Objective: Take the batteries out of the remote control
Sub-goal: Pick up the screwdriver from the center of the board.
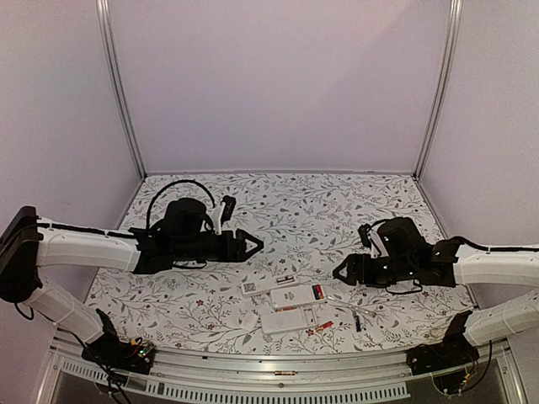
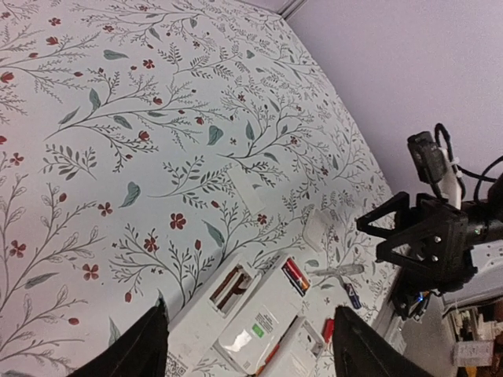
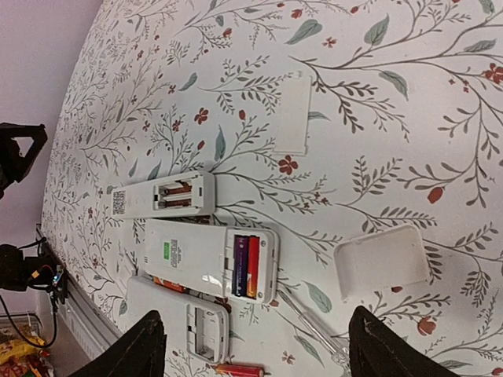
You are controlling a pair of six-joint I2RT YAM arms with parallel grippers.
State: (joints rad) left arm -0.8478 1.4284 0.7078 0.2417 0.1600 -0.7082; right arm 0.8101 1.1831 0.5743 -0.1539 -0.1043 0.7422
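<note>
Three white remotes lie face down with their battery bays uncovered. The middle remote (image 3: 196, 255) holds a purple and a red battery (image 3: 246, 265) side by side. In the slim remote (image 3: 161, 196) the bay shows brownish batteries. The nearest remote (image 3: 177, 318) has an empty bay. A loose red battery (image 3: 238, 369) lies beside it, and a dark one (image 2: 353, 296) lies further right. My right gripper (image 3: 258, 314) hangs open above the remotes, holding nothing. My left gripper (image 2: 251, 314) is open too, raised to their left (image 1: 255, 244).
Two white bay covers lie loose on the floral cloth, a flat one (image 3: 292, 114) and a wider curved one (image 3: 383, 261). A thin clear stick (image 3: 314, 322) lies right of the remotes. The table's front rail (image 1: 278, 370) runs just in front of them.
</note>
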